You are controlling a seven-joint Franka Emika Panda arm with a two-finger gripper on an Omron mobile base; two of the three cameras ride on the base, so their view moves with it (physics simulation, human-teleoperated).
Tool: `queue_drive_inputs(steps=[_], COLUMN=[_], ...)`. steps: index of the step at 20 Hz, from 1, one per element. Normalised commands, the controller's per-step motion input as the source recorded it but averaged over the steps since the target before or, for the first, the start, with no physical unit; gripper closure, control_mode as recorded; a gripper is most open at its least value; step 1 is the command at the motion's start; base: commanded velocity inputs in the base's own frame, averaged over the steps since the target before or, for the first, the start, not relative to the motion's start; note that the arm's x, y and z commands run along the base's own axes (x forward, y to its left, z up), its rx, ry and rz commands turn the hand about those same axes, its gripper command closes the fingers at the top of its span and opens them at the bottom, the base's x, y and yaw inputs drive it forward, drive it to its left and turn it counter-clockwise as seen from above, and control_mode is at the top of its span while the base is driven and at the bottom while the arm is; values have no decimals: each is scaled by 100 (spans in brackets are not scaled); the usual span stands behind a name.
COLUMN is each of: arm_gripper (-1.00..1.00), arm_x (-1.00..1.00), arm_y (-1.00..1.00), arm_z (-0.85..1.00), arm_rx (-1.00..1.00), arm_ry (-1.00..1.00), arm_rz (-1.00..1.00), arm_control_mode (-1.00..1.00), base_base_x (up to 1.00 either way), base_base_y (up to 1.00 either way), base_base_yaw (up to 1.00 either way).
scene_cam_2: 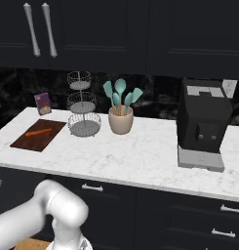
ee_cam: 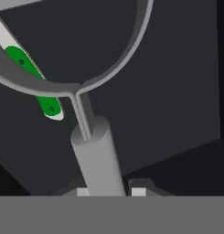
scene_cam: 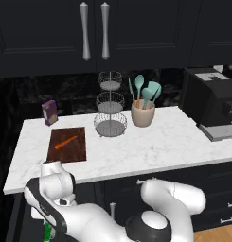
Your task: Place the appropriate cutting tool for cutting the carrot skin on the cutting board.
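In the hand view the cutting tool (ee_cam: 97, 155), a silver-grey peeler with a round handle and a wide looped head, runs up from the bottom. My gripper (ee_cam: 111, 192) is shut on its handle, one fingertip against each side. Behind the head lies a green-handled knife (ee_cam: 45, 103) on a dark surface. The arm bends down below the counter's front edge at the lower left of the left base view. The carrot (scene_cam: 66, 142) (scene_cam_2: 38, 132) lies on the dark reddish-brown cutting board (scene_cam: 72, 153) (scene_cam_2: 28, 141) at the counter's left end.
A three-tier wire basket stand (scene_cam: 110, 124) stands right of the board, then a beige crock of teal utensils (scene_cam: 143, 113). A purple box (scene_cam: 49, 112) sits behind the board. A black coffee machine (scene_cam: 214, 101) fills the counter's right end.
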Motion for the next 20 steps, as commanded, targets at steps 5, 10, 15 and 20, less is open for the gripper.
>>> queue_drive_inputs(steps=[5, 10, 15, 20], arm_gripper=[100, 100, 100, 100], arm_x=[-69, -59, -43, 22], arm_y=[-23, -32, -38, -14], arm_z=[99, 100, 100, 100], arm_rx=[-5, -8, -7, -5], arm_ry=[-14, -18, -22, -22], arm_rz=[-8, -6, -3, -1], arm_control_mode=[-100, -100, -100, -100], base_base_x=[0, 0, 0, 0], base_base_y=[0, 0, 0, 0], base_base_yaw=[0, 0, 0, 0])
